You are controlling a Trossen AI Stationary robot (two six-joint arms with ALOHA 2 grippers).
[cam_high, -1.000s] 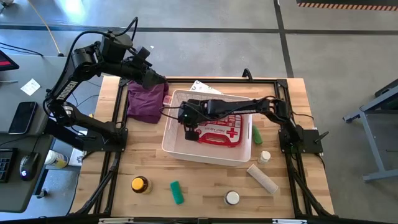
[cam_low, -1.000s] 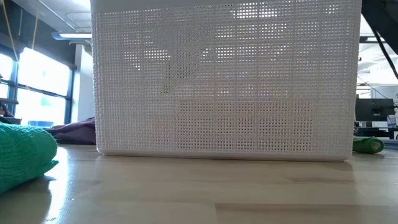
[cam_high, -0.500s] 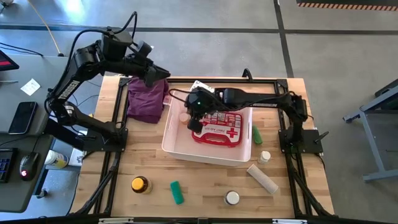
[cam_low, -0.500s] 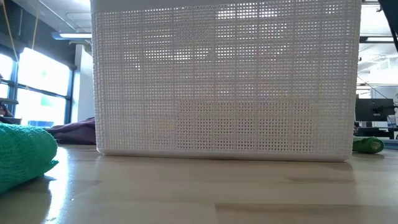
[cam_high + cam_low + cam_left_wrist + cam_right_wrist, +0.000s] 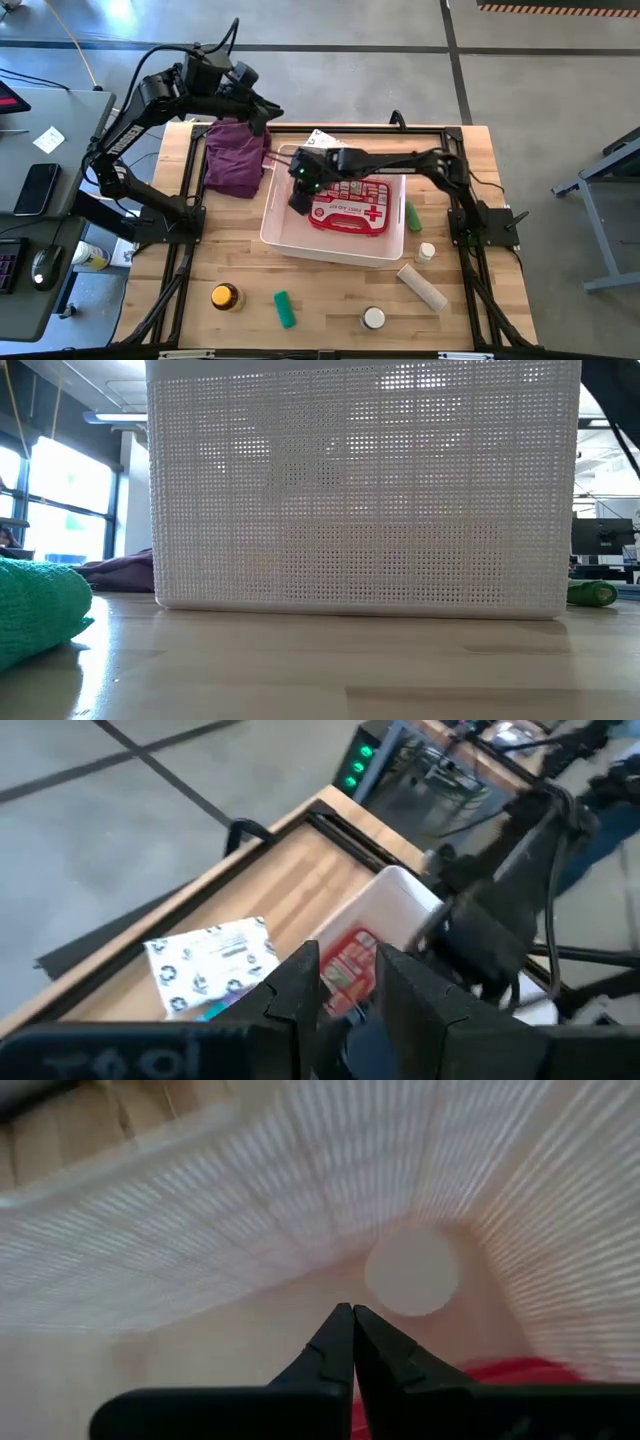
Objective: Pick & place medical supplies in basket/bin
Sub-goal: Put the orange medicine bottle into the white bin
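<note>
Swinging back from the far rim, the right gripper (image 5: pixel 297 196) now dips into the left half of the white rectangular plastic basket (image 5: pixel 283 237), jaws pressed tight together and holding nothing, with a small white-capped bottle (image 5: pixel 412 1270) lying just ahead of their tips and the red first-aid pouch with red cross on a white label (image 5: pixel 350 205) right beside them on the basket floor. Meanwhile the left gripper (image 5: pixel 262 117) has edged away from the basket's far left corner, hovering above the crumpled purple cloth (image 5: pixel 234 160), jaws a little apart and empty, the white printed packet (image 5: pixel 212 963) lying beyond them on the wooden table (image 5: pixel 330 290).
</note>
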